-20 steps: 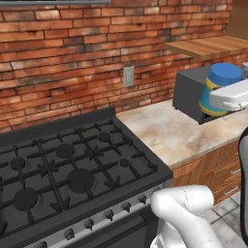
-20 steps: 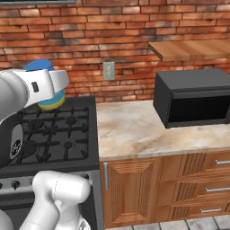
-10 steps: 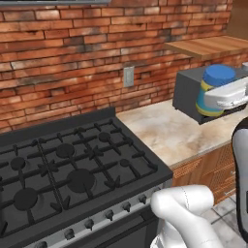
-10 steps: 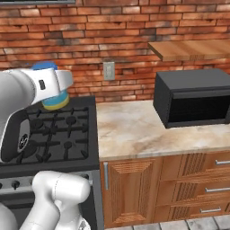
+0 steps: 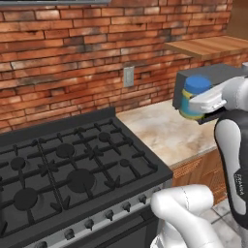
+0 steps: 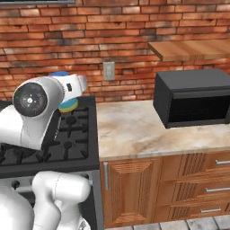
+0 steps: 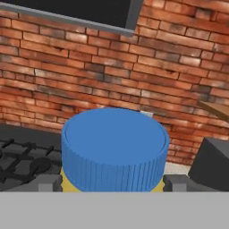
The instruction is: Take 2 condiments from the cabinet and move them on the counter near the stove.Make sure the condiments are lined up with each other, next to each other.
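Observation:
My gripper [image 5: 202,104] is shut on the squat condiment jar [image 5: 195,96], which has a blue lid, a yellow body and a blue label band, and holds it in the air. In the hand view the blue lid [image 7: 114,151] sits between the two dark fingertips [image 7: 46,182]. From the right base view the jar [image 6: 68,106] peeks out behind my forearm, over the stove's [image 6: 74,134] right side. The black gas stove [image 5: 68,164] lies left of the beige marbled counter [image 5: 164,131]. The red bottle is out of view.
A dark boxy microwave [image 6: 193,96] stands on the counter [image 6: 134,128] at the right, under a wooden plank shelf [image 6: 188,49]. A wall outlet [image 6: 109,70] sits on the brick wall behind. Wooden drawers [image 6: 197,179] run below the counter.
The gripper with the jar has moved forward, away from the base towards the brick wall, and a little lower. The jar stays gripped.

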Tool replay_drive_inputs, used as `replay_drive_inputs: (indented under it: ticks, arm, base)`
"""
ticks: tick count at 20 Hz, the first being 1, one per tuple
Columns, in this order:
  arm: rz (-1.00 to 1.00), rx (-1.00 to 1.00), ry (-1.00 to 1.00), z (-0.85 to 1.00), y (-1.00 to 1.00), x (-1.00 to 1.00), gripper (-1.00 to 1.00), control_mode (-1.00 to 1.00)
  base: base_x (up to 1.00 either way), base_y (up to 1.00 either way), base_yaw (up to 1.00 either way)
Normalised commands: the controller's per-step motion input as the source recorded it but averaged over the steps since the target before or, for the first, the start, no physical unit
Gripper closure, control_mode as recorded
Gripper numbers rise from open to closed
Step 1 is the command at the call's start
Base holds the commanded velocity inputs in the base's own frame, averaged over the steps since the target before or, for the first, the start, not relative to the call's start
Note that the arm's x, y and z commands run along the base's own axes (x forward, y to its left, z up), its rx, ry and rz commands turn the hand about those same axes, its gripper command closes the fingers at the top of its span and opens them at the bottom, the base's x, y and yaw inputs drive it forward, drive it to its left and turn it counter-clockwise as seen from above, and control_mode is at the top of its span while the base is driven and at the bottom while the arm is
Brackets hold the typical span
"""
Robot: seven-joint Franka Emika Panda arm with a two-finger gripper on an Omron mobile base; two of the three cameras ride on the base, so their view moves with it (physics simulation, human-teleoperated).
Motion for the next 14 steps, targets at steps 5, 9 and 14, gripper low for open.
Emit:
replay_drive_inputs:
  ticks: [5, 9, 14]
  arm:
    - [0.28, 0.00, 0.00, -0.44, -0.09, 0.50, 1.00, -1.00]
    - [0.19, 0.00, 0.01, -0.20, -0.15, 0.49, 1.00, -1.00]
    - [0.14, 0.00, 0.01, -0.23, -0.21, 0.44, 1.00, -1.00]
  base:
    - [0.00, 0.00, 0.00]
    - [0.00, 0.00, 0.00]
    - [0.00, 0.00, 0.00]
